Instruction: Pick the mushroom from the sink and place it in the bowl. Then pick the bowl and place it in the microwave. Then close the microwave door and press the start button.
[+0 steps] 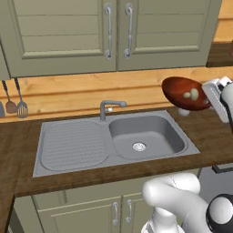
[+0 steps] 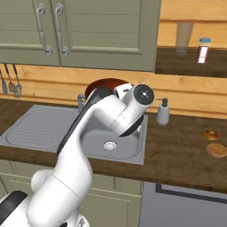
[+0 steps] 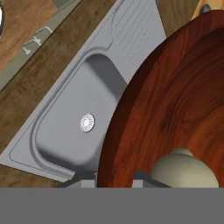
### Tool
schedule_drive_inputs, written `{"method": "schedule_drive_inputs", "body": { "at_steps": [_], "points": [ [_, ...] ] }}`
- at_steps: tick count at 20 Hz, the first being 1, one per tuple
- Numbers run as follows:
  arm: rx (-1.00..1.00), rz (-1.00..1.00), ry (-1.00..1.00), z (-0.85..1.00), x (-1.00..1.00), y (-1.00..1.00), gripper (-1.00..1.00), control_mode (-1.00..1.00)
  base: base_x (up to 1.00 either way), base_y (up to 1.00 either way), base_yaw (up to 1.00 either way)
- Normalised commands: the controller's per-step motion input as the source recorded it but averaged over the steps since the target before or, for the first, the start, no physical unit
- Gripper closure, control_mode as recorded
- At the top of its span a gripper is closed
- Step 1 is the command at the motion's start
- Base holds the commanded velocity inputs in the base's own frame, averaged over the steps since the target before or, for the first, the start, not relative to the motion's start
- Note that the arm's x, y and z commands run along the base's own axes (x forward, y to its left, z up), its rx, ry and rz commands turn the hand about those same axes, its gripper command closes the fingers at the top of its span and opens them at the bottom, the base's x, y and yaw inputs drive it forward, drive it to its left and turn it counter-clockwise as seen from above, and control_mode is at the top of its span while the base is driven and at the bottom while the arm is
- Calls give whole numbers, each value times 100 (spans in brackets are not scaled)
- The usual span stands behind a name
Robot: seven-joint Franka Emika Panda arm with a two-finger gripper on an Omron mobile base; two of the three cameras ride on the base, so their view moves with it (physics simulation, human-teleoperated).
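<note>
My gripper holds the glossy reddish-brown bowl by its rim, lifted above the counter just right of the sink. The pale cream mushroom lies inside the bowl. The hand view looks down past the bowl with the mushroom near the gripper, whose jaws are closed on the rim. Far below lies the grey basin. In the right base view the bowl peeks from behind the arm. The microwave is out of view.
A grey faucet stands behind the basin, and the drain sits in its floor. Green cabinets hang overhead. Utensils hang at the left wall. A soap dispenser and pastries are on the right counter.
</note>
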Motion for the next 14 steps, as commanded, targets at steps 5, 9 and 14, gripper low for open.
{"method": "schedule_drive_inputs", "body": {
  "at_steps": [5, 9, 14],
  "points": [
    [-6, 0, -2, 33, -23, 70, 100, -100, 0, 0, 0],
    [-8, 0, -6, 40, -34, 61, 100, -100, 0, 0, 0],
    [-4, 0, -3, 42, -43, 58, 100, -100, 0, 0, 0]
  ]
}}
